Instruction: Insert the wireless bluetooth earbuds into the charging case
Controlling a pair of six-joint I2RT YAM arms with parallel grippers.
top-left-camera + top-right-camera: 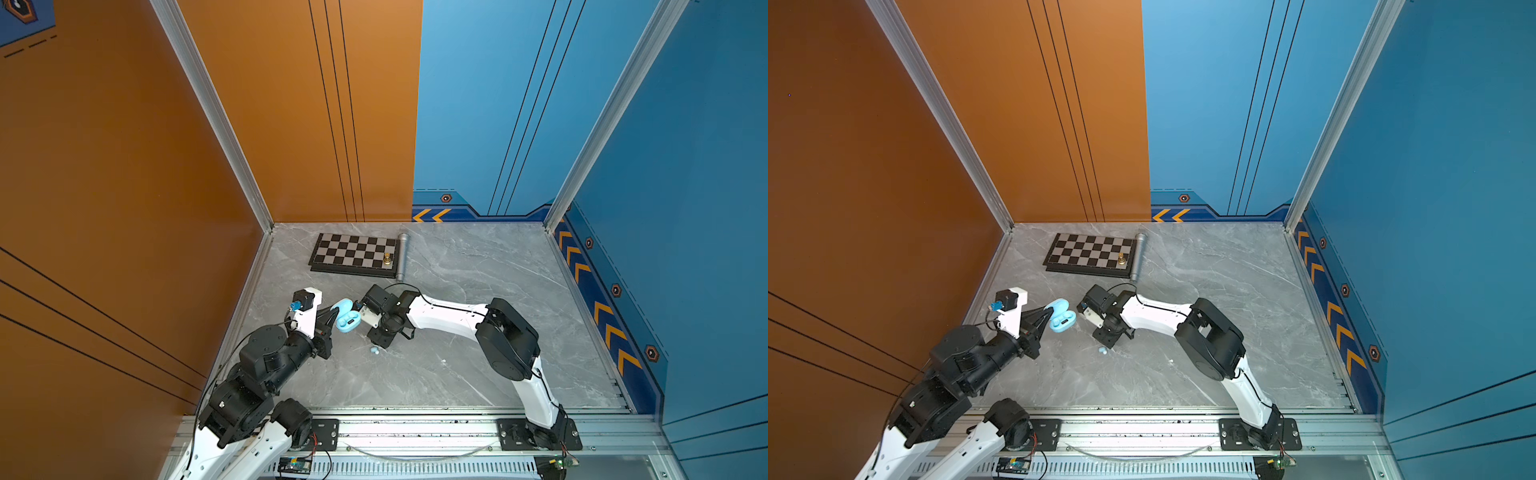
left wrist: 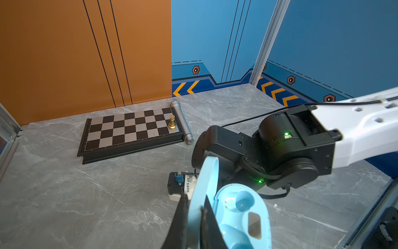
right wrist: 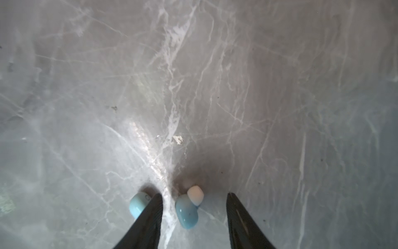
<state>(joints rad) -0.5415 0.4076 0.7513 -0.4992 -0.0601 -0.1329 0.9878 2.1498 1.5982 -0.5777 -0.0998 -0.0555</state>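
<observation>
My left gripper (image 1: 335, 310) (image 2: 195, 200) is shut on the raised lid of the open light blue charging case (image 1: 347, 316) (image 1: 1061, 316) (image 2: 237, 207). It holds the case above the table with the sockets showing. Two light blue wireless bluetooth earbuds (image 1: 375, 350) (image 1: 1102, 350) lie on the grey marble table. My right gripper (image 1: 377, 343) (image 3: 195, 195) points straight down over them, open. One earbud (image 3: 186, 212), with a pale tip, lies between the fingers. The second earbud (image 3: 137, 204) lies just outside one finger (image 3: 150, 215).
A chessboard (image 1: 355, 254) with a gold chess piece (image 1: 387, 258) lies at the back of the table, with a silver cylinder (image 1: 402, 257) along its right edge. Orange and blue walls enclose the table on three sides. A metal rail (image 1: 415, 432) runs along the front.
</observation>
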